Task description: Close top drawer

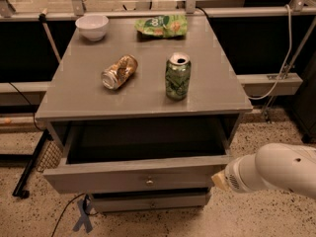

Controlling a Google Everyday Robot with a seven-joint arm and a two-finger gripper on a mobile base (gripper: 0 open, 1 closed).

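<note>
Grey wooden cabinet (143, 100) with a green soda can (177, 76) standing upright on top, so I'll place everything off that can. Just left of the can, near it but not touching, a brownish-gold can (119, 72) lies on its side. Straight behind the green can, at the far edge of the top, there's a green snack bag (162, 25), and far back-left of it a white bowl (92, 26).

Below the can and toward the camera, the top drawer (98, 177) sticks well out of the cabinet. Its deep box is dark inside, and there's a small round metal knob (149, 182) at the centre of its flat front. Under it a shallower drawer front (148, 200) sits further back.

The gripper (217, 179) is down and to the right of the can, right at the right-hand end of the top drawer's front, on the tip of a white arm (276, 172) that comes in from the right edge. Honestly can't tell if the gripper is clenched or released, but it's actually touching the wood. Down-left of the can, a blue tape cross (82, 216) is on the speckled floor.
</note>
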